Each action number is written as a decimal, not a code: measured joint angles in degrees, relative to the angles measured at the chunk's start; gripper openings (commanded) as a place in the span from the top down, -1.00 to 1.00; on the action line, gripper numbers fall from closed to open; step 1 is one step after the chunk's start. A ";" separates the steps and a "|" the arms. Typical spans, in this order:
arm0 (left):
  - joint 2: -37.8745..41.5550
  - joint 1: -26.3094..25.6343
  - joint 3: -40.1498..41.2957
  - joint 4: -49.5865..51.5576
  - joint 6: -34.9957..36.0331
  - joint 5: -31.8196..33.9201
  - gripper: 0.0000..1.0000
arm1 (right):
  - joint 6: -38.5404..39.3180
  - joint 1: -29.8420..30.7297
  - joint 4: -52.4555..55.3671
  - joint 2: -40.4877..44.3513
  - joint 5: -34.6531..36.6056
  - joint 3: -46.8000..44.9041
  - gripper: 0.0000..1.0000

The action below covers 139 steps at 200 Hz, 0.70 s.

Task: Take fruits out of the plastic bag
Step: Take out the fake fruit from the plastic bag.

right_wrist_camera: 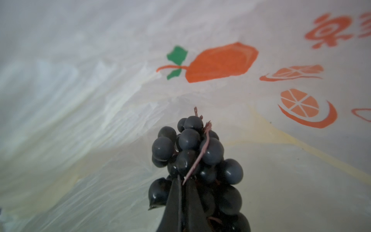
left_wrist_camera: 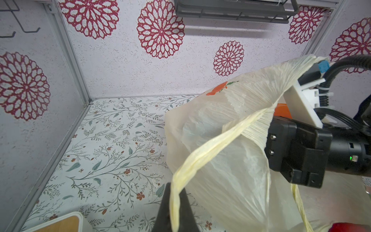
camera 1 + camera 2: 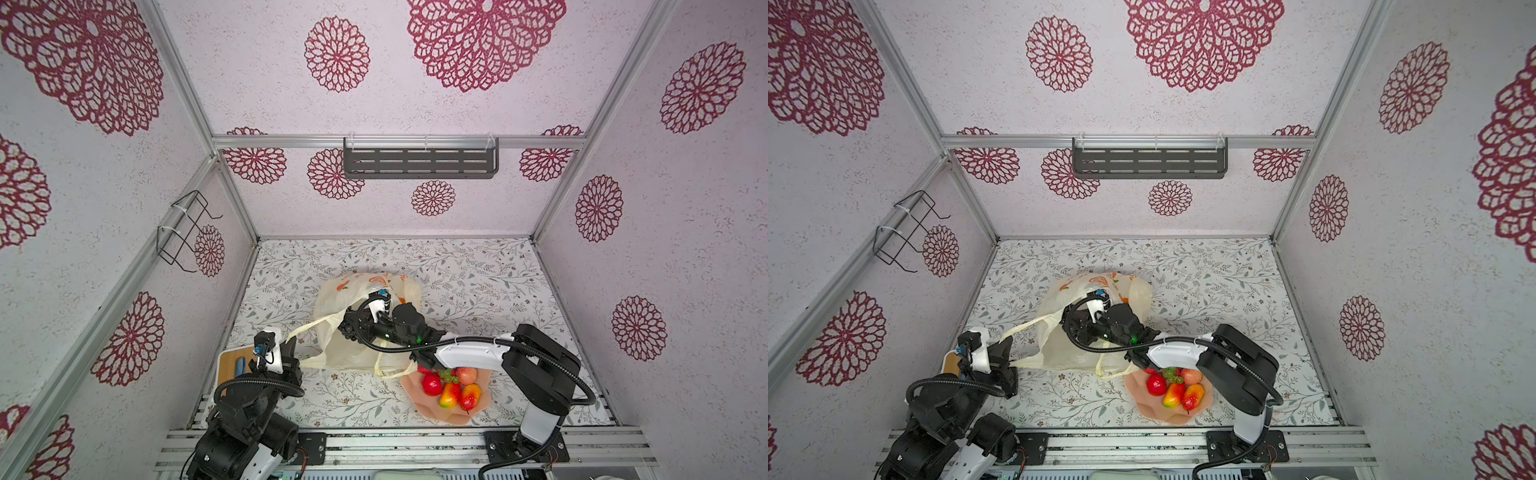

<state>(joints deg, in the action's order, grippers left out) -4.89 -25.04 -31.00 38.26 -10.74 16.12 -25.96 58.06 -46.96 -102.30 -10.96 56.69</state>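
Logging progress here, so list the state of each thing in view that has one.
plastic bag, on the table, mouth open.
left gripper, shut on a bag handle.
right gripper, inside the bag, shut on the dark grape bunch.
dark grape bunch, gripped, not yet out.
pink bowl, on the table, holding fruits.

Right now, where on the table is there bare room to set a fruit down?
Bare mat: the wide stretch between the plastic bag and the back wall, the side toward the right wall, and the front strip between the left arm and the pink bowl. Crowded: the bowl, heaped with fruits, and inside the bag, where the right gripper holds dark grapes.
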 measured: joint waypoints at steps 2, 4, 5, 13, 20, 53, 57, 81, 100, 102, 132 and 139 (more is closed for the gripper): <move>0.00 0.00 0.00 0.02 -0.02 0.04 1.00 | -0.15 0.00 -0.09 -0.04 -0.31 0.09 0.93; 0.00 0.02 0.00 0.00 -0.04 0.15 1.00 | -0.13 0.00 -0.17 -0.09 -0.48 0.13 0.93; 0.00 0.02 0.00 0.02 -0.04 0.17 1.00 | -0.20 0.00 -0.22 -0.15 -0.68 0.20 0.93; 0.00 0.11 0.00 0.04 -0.22 0.70 1.00 | -0.61 0.02 -0.68 -0.55 -1.70 0.66 0.93; 0.00 0.17 0.00 0.07 -0.33 1.22 1.00 | -0.76 0.04 -1.03 -0.98 -2.40 1.07 0.93; 1.18 0.33 0.00 0.28 -1.68 4.74 1.00 | -1.03 0.11 -0.59 -2.62 -3.26 1.57 0.93; 1.42 0.33 -0.02 0.28 -1.88 5.31 1.00 | -0.94 0.11 -0.17 -2.75 -3.21 1.57 0.93; 2.62 0.35 -0.02 0.46 -3.23 8.68 1.00 | 0.00 0.11 3.39 -2.93 -2.29 1.60 0.94; 2.73 0.35 -0.02 0.61 -4.09 10.43 1.00 | 1.22 0.11 5.88 -2.93 -1.62 1.60 0.93; 2.73 0.35 -0.02 0.63 -4.15 10.51 1.00 | 1.36 0.11 6.05 -2.93 -1.53 1.60 0.94; 2.43 0.52 -0.13 1.03 -5.22 12.39 1.00 | 3.13 0.11 8.98 -2.93 -1.20 1.60 0.93; 2.08 0.57 -0.20 1.09 -5.51 12.92 1.00 | 3.50 0.15 9.25 -2.93 -1.20 1.60 0.93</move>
<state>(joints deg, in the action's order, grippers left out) -2.81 -24.47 -31.20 39.35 -16.25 29.04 -22.46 58.22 -37.71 -105.23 -12.16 58.28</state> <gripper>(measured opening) 0.043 0.054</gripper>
